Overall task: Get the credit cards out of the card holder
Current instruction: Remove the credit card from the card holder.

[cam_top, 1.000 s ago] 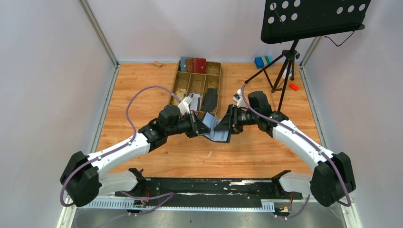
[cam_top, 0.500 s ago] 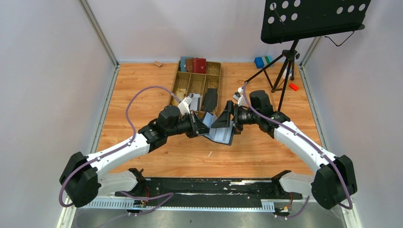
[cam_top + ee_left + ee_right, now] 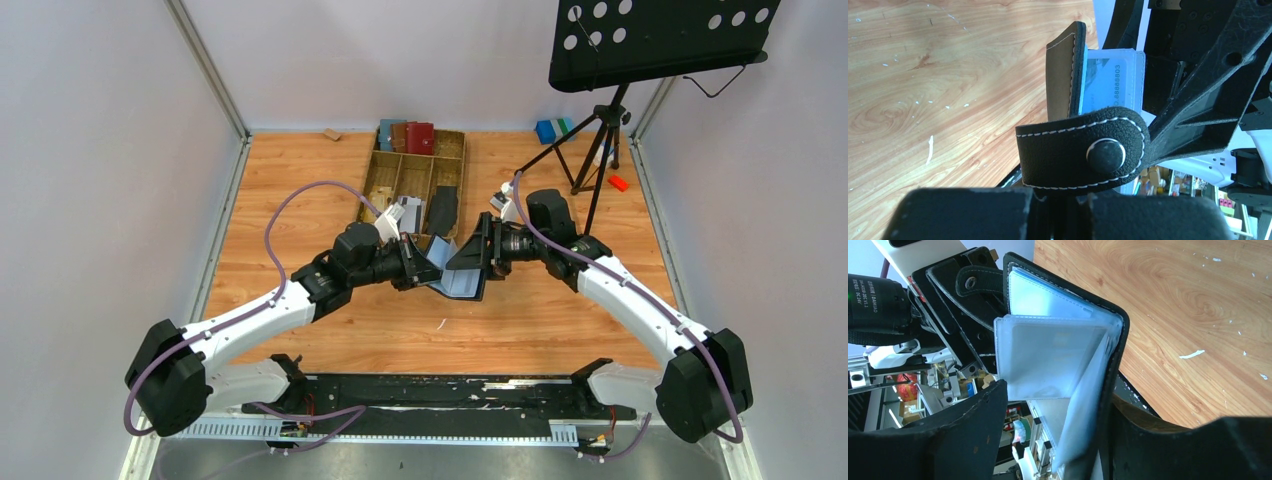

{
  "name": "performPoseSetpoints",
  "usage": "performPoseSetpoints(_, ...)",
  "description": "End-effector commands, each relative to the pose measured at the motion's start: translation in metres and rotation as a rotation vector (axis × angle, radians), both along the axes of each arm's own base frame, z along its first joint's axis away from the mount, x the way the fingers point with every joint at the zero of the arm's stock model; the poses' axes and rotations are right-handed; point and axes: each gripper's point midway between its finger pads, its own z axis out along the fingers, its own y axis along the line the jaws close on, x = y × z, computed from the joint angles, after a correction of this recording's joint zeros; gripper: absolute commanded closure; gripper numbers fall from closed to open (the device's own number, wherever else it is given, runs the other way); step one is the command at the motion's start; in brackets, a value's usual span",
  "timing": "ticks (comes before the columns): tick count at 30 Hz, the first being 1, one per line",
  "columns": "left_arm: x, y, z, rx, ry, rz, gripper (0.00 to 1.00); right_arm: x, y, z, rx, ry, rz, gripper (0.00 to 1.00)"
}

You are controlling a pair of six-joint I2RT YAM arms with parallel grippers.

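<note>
Wooden table carries a tray at the back, with blue, brown and red wallets standing in its far compartments. In front, your left gripper is clamped on the tab of the card holder, which is held open between the arms, with a credit card inside a sleeve. Your right gripper has its jaws apart around the pages.

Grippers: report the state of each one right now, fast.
Left gripper: shut on the card holder, near its snap strap.
Right gripper: open, jaws astride the card holder's sleeve pages, not clamped.
</note>
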Motion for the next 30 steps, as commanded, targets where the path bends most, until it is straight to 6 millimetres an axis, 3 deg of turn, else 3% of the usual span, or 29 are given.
performPoseSetpoints(1, 0.003, -0.007, 0.027, -0.069, -0.063, -0.002, 1.00, -0.002, 0.003, 0.014, 0.035, -0.046, 0.018, 0.40)
performPoseSetpoints(6, 0.004, -0.006, 0.027, -0.064, -0.064, 0.001, 1.00, -0.001, 0.001, 0.007, -0.002, -0.027, 0.013, 0.44)
performPoseSetpoints(9, 0.003, -0.006, 0.024, -0.060, -0.056, -0.001, 1.00, -0.001, 0.002, 0.013, 0.020, -0.048, 0.015, 0.21)
performPoseSetpoints(12, 0.003, -0.008, 0.023, -0.061, -0.050, -0.006, 1.00, -0.002, 0.005, 0.023, 0.074, -0.075, 0.029, 0.10)
performPoseSetpoints(22, 0.002, -0.011, 0.027, -0.075, -0.051, -0.014, 1.00, -0.001, 0.004, 0.013, 0.038, -0.040, 0.024, 0.20)
performPoseSetpoints(26, 0.002, -0.012, 0.025, -0.044, -0.043, -0.020, 1.00, 0.000, 0.003, 0.009, 0.013, -0.031, 0.020, 0.13)
performPoseSetpoints(30, 0.002, -0.014, 0.023, -0.022, -0.042, -0.027, 1.00, 0.001, 0.003, 0.006, 0.000, -0.017, 0.014, 0.13)
